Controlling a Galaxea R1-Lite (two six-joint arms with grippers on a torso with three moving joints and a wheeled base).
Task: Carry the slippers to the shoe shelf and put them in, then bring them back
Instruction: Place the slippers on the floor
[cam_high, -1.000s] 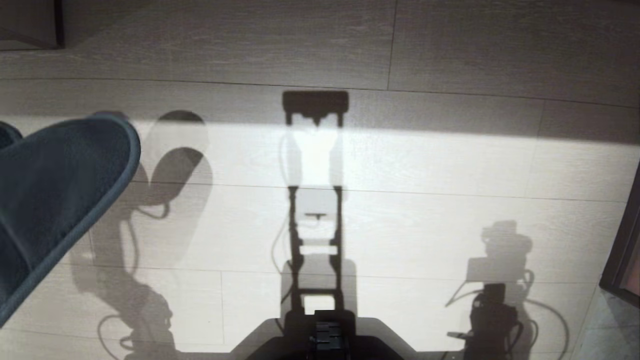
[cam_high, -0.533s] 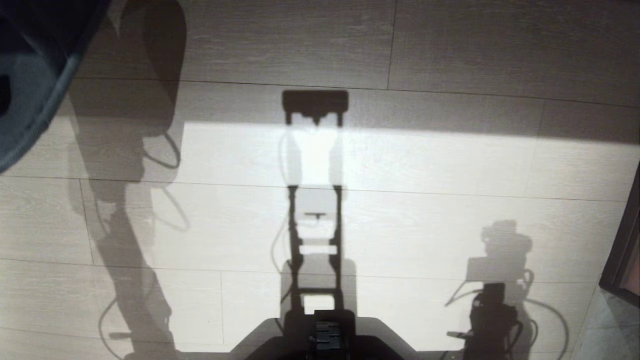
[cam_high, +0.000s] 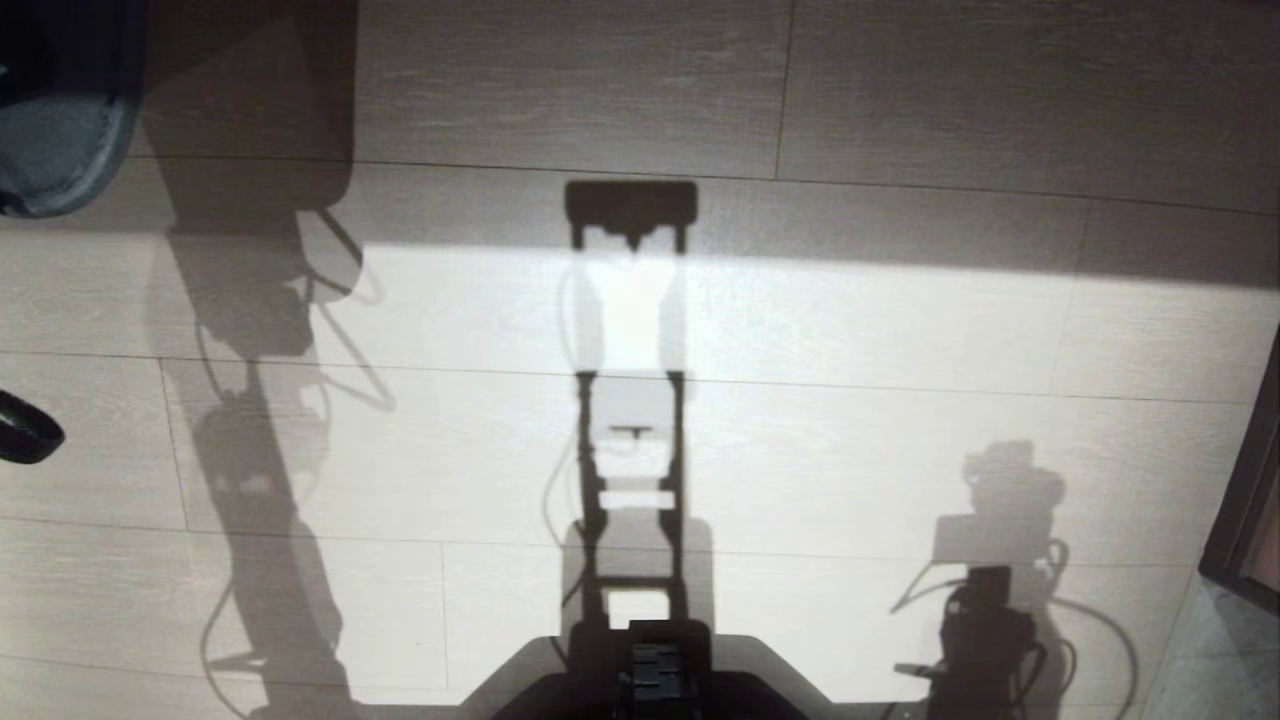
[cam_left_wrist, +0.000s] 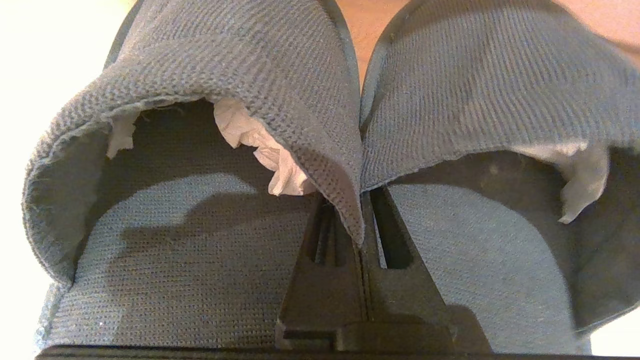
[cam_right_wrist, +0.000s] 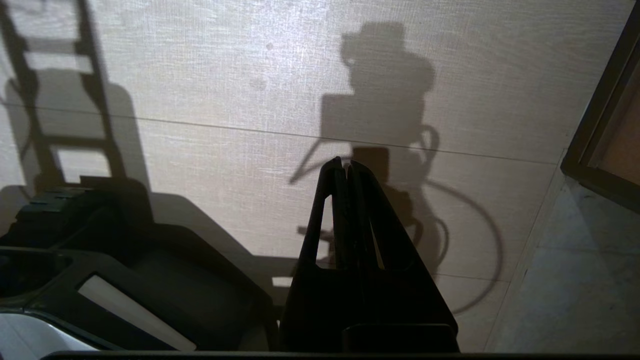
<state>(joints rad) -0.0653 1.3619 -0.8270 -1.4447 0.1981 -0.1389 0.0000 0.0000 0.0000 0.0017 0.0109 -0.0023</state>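
Observation:
The slippers (cam_left_wrist: 240, 65) are a dark blue-grey fabric pair, side by side and filling the left wrist view, with white paper (cam_left_wrist: 270, 150) stuffed in the toes. My left gripper (cam_left_wrist: 361, 200) is shut on the two inner edges of their uppers, pinched together between the fingers. In the head view only part of one slipper (cam_high: 60, 150) shows, at the top left corner, held above the floor. My right gripper (cam_right_wrist: 346, 165) is shut and empty, hanging low at the right over the floor. The shoe shelf is out of view.
Pale wood-grain floor (cam_high: 900, 330) lies ahead, crossed by the robot's shadows. The robot's dark base (cam_high: 650, 680) is at the bottom centre. A dark door frame (cam_high: 1250, 500) runs along the right edge. A black cable loop (cam_high: 25, 432) pokes in at the left edge.
The left arm has swung forward and slightly down with the slippers: they went from the lower left of the head view to its top left corner. The right arm has not moved.

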